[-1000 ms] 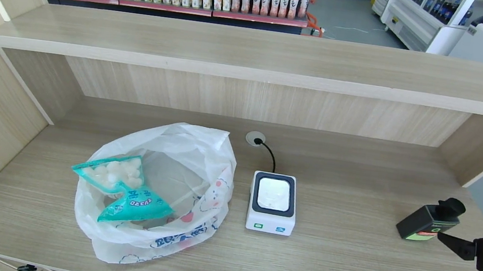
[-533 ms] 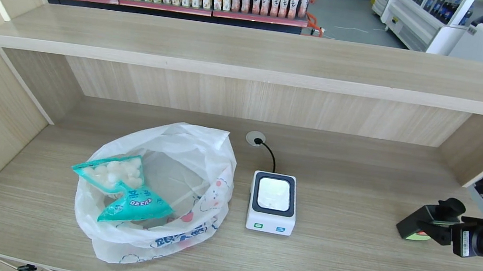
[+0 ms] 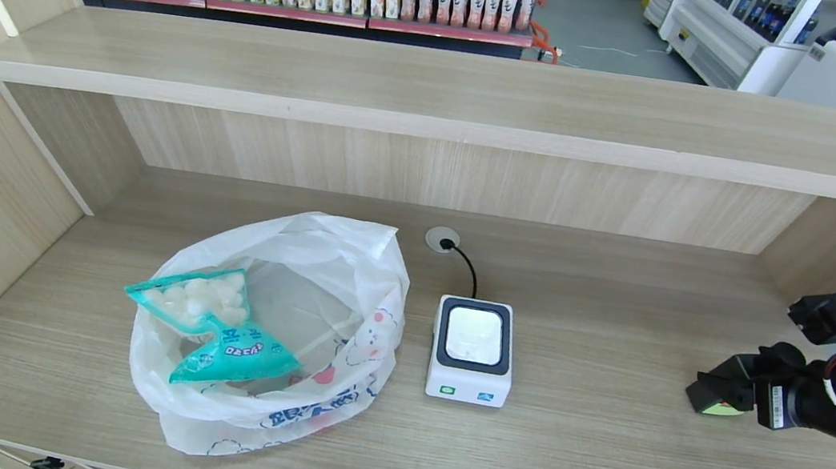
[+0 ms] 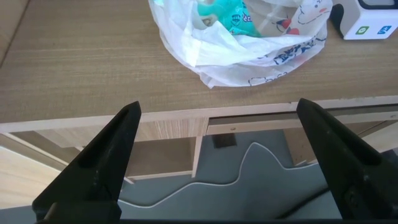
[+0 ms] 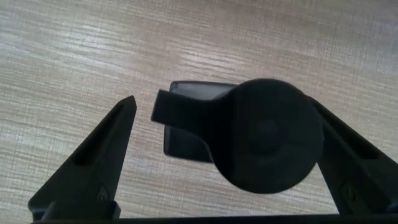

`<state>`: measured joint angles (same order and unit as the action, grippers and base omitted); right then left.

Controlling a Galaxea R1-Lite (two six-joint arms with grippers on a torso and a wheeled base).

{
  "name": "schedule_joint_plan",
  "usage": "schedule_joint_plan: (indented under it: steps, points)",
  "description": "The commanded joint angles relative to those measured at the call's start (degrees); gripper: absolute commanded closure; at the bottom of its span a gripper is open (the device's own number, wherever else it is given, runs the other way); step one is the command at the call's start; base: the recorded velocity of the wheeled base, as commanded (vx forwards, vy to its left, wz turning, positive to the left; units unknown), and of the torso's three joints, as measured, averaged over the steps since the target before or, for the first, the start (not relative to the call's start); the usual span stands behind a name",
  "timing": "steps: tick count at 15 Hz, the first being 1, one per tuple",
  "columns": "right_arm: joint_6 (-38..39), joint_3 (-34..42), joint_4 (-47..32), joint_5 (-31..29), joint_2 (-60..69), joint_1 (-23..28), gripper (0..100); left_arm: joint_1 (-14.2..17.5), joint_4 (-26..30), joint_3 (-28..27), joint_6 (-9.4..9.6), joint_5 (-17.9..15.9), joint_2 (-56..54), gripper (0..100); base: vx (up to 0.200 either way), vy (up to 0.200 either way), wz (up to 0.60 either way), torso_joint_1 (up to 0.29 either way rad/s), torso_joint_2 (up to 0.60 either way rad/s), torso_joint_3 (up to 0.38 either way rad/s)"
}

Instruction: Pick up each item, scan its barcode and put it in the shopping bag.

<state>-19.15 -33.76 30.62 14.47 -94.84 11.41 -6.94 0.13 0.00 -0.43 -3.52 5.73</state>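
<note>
- Step: pick-up of green item (image 3: 707,398) on counter (image 3: 597,468), right hand (image 5: 222,106) spread astride its black cap (image 5: 267,134).
- Next: pinching shut, lifting toward scanner (image 3: 472,351).
- Left hand (image 4: 219,104) spread.

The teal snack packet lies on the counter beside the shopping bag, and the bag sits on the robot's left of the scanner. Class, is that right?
Not quite. The teal snack packet lies inside the shopping bag, not beside it, as the head view shows. The bag does sit on the robot's left of the scanner.
</note>
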Motion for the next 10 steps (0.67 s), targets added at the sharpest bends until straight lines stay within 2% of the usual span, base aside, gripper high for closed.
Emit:
schedule_joint_plan:
  steps: [1, 10]
  points:
    - [0.0, -0.9, 0.8, 0.0, -2.3, -0.5, 0, 0.0, 0.0, 0.0, -0.01, 0.0, 0.0, 0, 0.000, 0.000, 0.00, 0.000, 0.00, 0.000]
    - [-0.6, -3.4, 1.5, 0.1, -6.0, -2.6, 0, 0.0, 0.0, 0.0, -0.01, 0.0, 0.1, 0, 0.000, 0.000, 0.00, 0.000, 0.00, 0.000]
